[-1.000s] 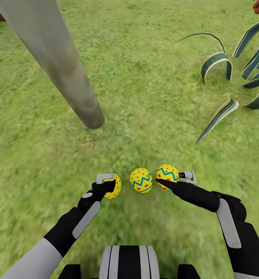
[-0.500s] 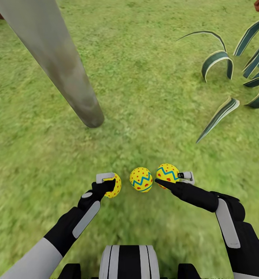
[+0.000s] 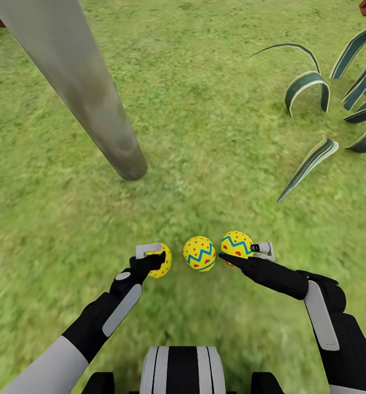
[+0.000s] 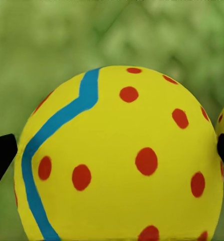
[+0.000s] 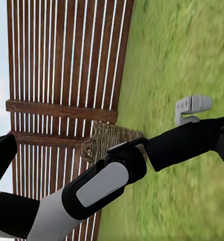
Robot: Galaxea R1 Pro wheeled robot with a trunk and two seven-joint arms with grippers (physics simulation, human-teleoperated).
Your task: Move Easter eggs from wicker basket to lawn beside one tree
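Three Easter eggs lie in a row on the lawn (image 3: pixel 204 137), a short way in front of the tree (image 3: pixel 89 93). My left gripper (image 3: pixel 156 257) is open, with one finger on each side of the left egg (image 3: pixel 167 261). The left wrist view has that egg (image 4: pixel 122 165) spanning the gap between the black fingertips (image 4: pixel 1 155). The middle egg (image 3: pixel 199 254) stands free. My right gripper (image 3: pixel 238 253) is open beside the right egg (image 3: pixel 235 242) with nothing between its fingers. The wicker basket (image 5: pixel 109 140) stands far off by the fence.
A low plant with striped leaves (image 3: pixel 336 98) spreads at the right. The brown slat fence (image 5: pixel 67 65) bounds the grass behind the basket. My left arm (image 5: pixel 107 183) crosses the right wrist view. The robot's base (image 3: pixel 183 369) is at the near edge.
Almost nothing has moved. The left gripper and the left egg have crept a few pixels away from me; the right arm has edged slightly left.
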